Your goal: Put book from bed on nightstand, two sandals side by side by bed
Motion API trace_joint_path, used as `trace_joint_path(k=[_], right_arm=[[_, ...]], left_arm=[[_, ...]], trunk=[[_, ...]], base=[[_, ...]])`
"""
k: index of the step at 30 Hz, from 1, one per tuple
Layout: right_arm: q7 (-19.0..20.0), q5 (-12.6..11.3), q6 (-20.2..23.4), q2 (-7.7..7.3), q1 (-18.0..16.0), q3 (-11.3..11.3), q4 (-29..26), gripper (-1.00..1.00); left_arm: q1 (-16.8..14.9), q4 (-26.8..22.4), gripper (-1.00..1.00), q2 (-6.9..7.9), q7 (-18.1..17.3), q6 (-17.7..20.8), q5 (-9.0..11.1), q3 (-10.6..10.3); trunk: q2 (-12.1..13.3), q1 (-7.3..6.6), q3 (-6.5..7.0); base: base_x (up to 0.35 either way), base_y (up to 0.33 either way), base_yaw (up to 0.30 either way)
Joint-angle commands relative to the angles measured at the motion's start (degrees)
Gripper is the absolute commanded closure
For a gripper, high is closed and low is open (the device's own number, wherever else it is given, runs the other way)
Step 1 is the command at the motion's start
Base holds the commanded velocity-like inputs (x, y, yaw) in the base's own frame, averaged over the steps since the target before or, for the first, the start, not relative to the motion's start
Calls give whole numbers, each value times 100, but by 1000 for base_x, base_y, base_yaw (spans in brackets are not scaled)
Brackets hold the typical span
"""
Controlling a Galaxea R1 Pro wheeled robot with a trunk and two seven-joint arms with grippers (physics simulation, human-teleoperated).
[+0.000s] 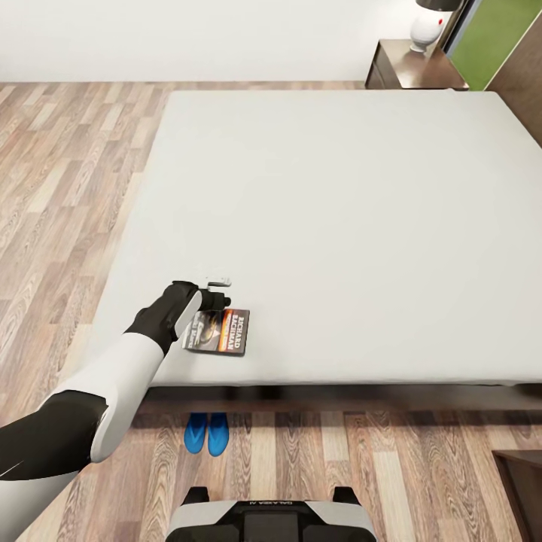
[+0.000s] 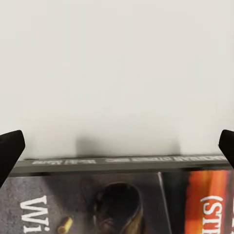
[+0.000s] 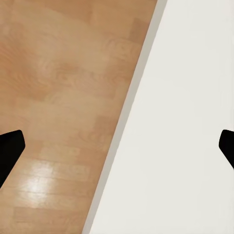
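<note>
The book [image 1: 224, 333] lies flat on the light-grey bed [image 1: 339, 211], close to its near edge and left of centre. My left gripper [image 1: 211, 304] hangs just over the book's left part, pointing down. In the left wrist view it [image 2: 117, 146] is open, fingertips wide apart, with the book's cover [image 2: 122, 204] and spine just beneath. Two blue sandals [image 1: 207, 434] lie side by side on the floor against the near edge of the bed. A nightstand [image 1: 410, 69] stands at the far right corner. My right gripper [image 3: 117, 146] is open over the bed's edge.
A white lamp [image 1: 427, 28] stands on the nightstand, beside a dark-framed window [image 1: 493, 38]. Wood-plank floor [image 1: 68, 173] runs along the bed's left side. A dark furniture corner [image 1: 523, 482] sits at the near right. My base [image 1: 271, 519] faces the bed's near edge.
</note>
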Motion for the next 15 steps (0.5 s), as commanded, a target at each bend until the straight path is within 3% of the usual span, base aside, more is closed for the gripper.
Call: trace_joint_path(k=[1, 15], right_arm=[[3, 33, 19, 0, 2, 0, -6, -100], [3, 33, 17, -2, 2, -2, -8, -100]], left_arm=[[-2, -8, -100, 4, 28, 23, 49, -23], [-2, -37, -100, -1, 28, 23, 45, -24]], trunk=[[-2, 1, -4], [-2, 1, -55]], base=[[0, 0, 0], [0, 0, 0]])
